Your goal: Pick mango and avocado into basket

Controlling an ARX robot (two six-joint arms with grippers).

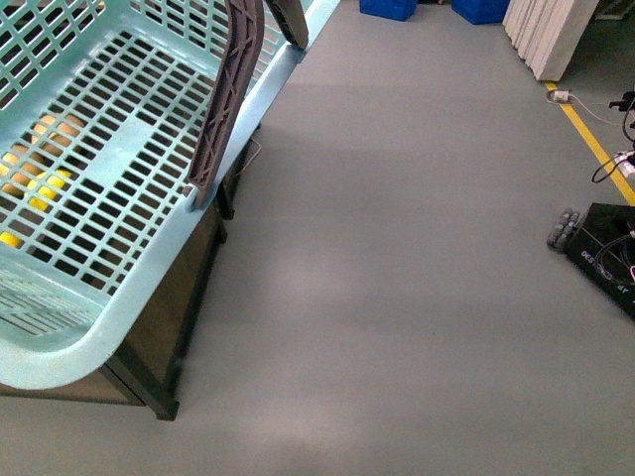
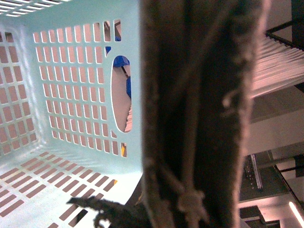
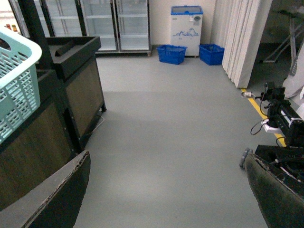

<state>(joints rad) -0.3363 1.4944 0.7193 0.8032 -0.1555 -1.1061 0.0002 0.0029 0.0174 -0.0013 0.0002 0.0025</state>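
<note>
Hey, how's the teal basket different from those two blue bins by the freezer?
The teal basket is pale with slotted sides; the blue bins are deep blue, their sides too distant to read. The teal basket sits raised over the dark stand; the blue bins rest on the floor. Both are open-topped.

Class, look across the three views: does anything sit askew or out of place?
Yes. The basket is tilted, filling the front view's left and overhanging the dark stand. Yellow fruit shows only through its slots, beneath it.
</note>
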